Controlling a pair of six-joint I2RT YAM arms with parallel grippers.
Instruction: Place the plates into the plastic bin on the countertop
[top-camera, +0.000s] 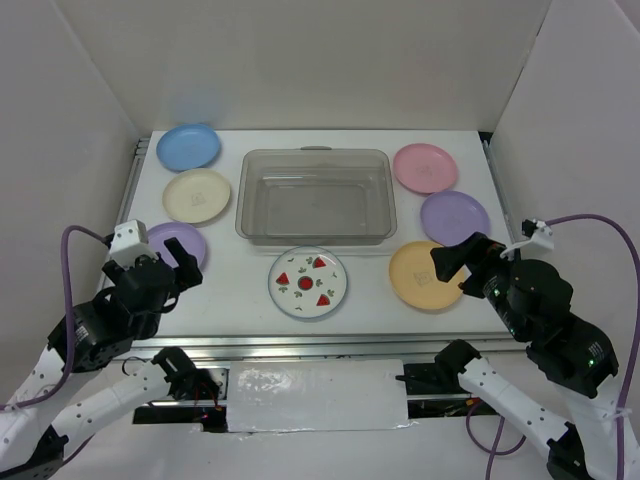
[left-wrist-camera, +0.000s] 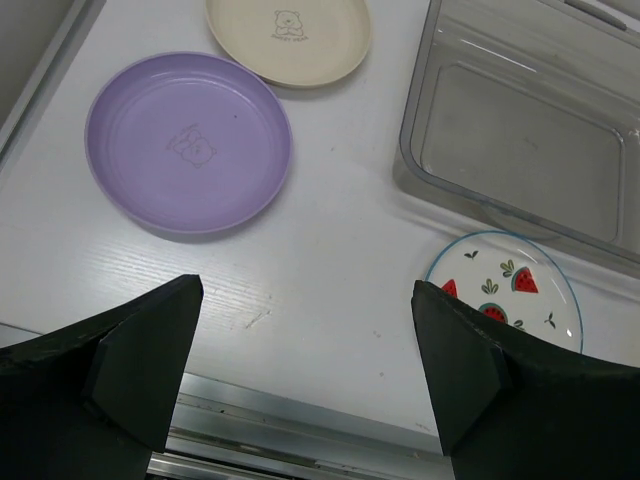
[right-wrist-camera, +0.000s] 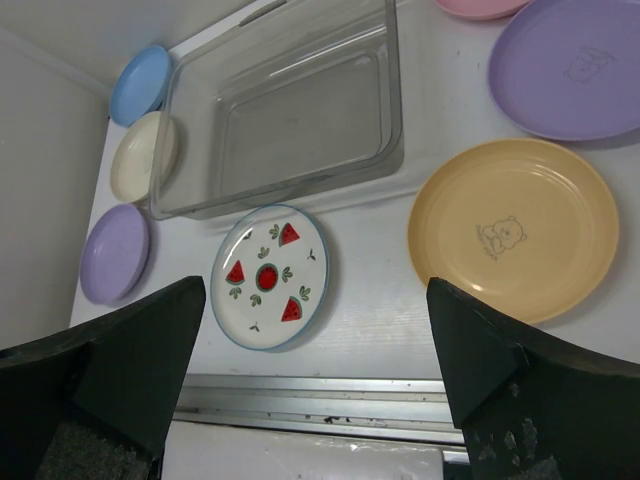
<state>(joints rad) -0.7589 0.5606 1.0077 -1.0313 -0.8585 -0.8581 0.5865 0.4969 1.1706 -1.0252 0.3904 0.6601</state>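
White surface (top-camera: 235, 275) carried everything. At its far middle stood the bin (top-camera: 316, 205), with nothing inside. Seven plates (top-camera: 197, 195) lay around it, none yet in. The left tool (left-wrist-camera: 305, 300) hung spread apart near the purple plate (left-wrist-camera: 188, 142); the right tool (right-wrist-camera: 316, 290), also apart, hung near the orange plate (right-wrist-camera: 513, 228). For a good first pick, I think one finger should go under the near rim, since such shallow plates lie flat, then lift it level and lower it into the bin.

On left wrist I lose the plastic bin (left-wrist-camera: 520, 130) past 2 edges, top and right, plus the top of the cream plate (left-wrist-camera: 290, 35). Right wrist gives me only a sliver of the pink plate (right-wrist-camera: 480, 7).
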